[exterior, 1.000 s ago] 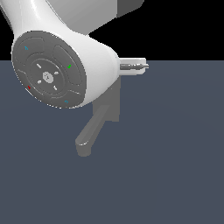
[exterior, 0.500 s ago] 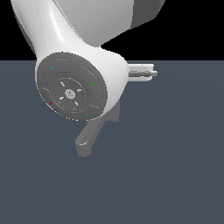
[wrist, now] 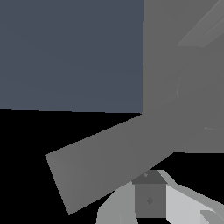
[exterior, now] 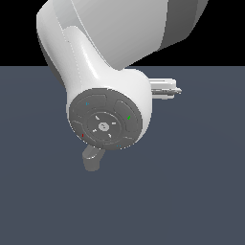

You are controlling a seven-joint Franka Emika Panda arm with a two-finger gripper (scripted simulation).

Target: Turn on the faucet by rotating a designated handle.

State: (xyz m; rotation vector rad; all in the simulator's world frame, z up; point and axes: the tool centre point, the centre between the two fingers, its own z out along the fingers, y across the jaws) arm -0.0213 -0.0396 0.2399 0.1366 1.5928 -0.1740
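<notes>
Your arm fills most of the exterior view, so you see little of the faucet point(exterior: 92, 159) there: only the round grey tip of its handle peeks out below the wrist. The wrist view is more help. The handle point(wrist: 109, 159) shows there as a flat grey bar that sticks out from the grey base plate point(wrist: 183, 65), and it sits very close to the camera. One grey finger pad point(wrist: 149, 199) of the gripper point(wrist: 151, 192) is just beside the bar, maybe touching it; you cannot be sure. You cannot tell if the gripper is open or closed, since only that one finger shows.

It looks like you are at the step of getting onto the handle. Next, you need to press on the flat side of the bar and swing it around its hub. Push slowly so the finger does not slip off.
</notes>
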